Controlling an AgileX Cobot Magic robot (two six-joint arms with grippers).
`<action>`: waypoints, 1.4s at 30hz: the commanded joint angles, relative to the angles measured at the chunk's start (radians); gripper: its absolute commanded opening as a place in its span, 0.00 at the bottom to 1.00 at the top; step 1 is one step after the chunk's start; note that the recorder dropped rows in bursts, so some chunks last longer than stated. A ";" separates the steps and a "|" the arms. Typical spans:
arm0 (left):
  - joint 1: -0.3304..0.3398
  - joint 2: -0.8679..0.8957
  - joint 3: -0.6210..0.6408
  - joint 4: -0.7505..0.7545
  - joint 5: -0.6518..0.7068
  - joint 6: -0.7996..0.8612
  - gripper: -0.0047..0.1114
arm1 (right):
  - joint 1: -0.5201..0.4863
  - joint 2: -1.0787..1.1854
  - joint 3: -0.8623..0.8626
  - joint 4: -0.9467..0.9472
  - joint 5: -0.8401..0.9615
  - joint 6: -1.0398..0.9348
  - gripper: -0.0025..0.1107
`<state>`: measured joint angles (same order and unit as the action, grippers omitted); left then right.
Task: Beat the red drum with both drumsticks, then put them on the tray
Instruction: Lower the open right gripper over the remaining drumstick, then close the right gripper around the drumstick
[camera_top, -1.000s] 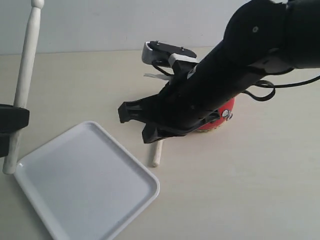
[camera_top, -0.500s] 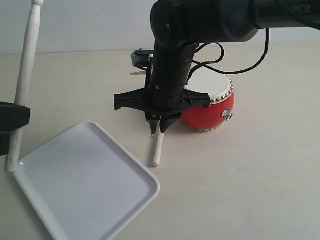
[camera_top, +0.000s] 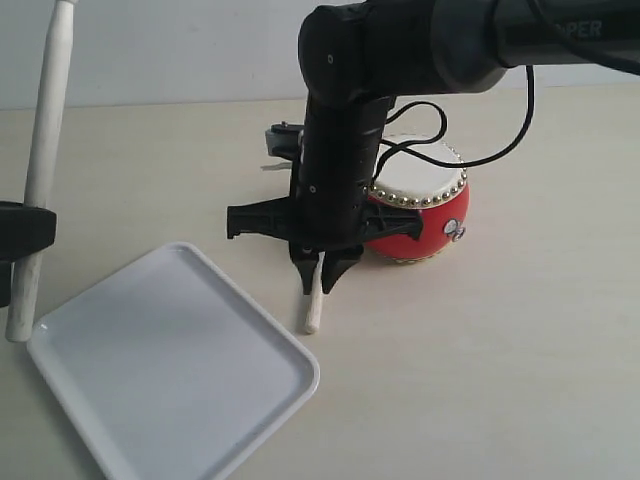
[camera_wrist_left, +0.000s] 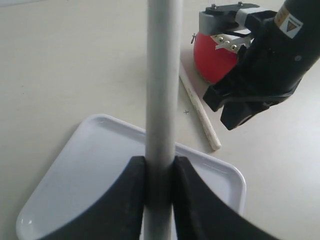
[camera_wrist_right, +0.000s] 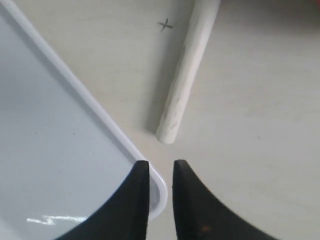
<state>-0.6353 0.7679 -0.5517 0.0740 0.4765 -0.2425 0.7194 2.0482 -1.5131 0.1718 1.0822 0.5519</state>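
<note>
From outside, the left gripper (camera_top: 28, 232) is clamped on one stick (camera_top: 45, 120), which stands up by the tray's (camera_top: 170, 370) left edge. The right gripper (camera_top: 318, 280) points down beside the drum (camera_top: 435, 215). Its fingers are a little apart and hold nothing. The other stick (camera_top: 314, 312) lies on the table (camera_top: 500, 380) right under them, between tray and drum. The left wrist camera shows the left gripper (camera_wrist_left: 160, 180) tight on its stick, above the tray. The right wrist camera shows the right gripper's (camera_wrist_right: 161, 190) tips over the tray corner — the other stick (camera_wrist_right: 187, 75) lies just past them.
</note>
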 joint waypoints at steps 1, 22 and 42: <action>-0.003 -0.006 0.002 -0.008 -0.013 -0.007 0.04 | 0.001 0.011 -0.010 0.010 0.022 -0.008 0.18; -0.003 -0.006 0.002 -0.011 -0.012 -0.007 0.04 | 0.001 0.096 -0.010 -0.115 -0.162 0.187 0.43; -0.003 -0.006 0.002 -0.032 -0.018 -0.009 0.04 | 0.001 0.167 -0.010 -0.186 -0.225 0.310 0.43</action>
<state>-0.6353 0.7679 -0.5517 0.0493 0.4754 -0.2445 0.7194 2.2075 -1.5162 -0.0073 0.8715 0.8583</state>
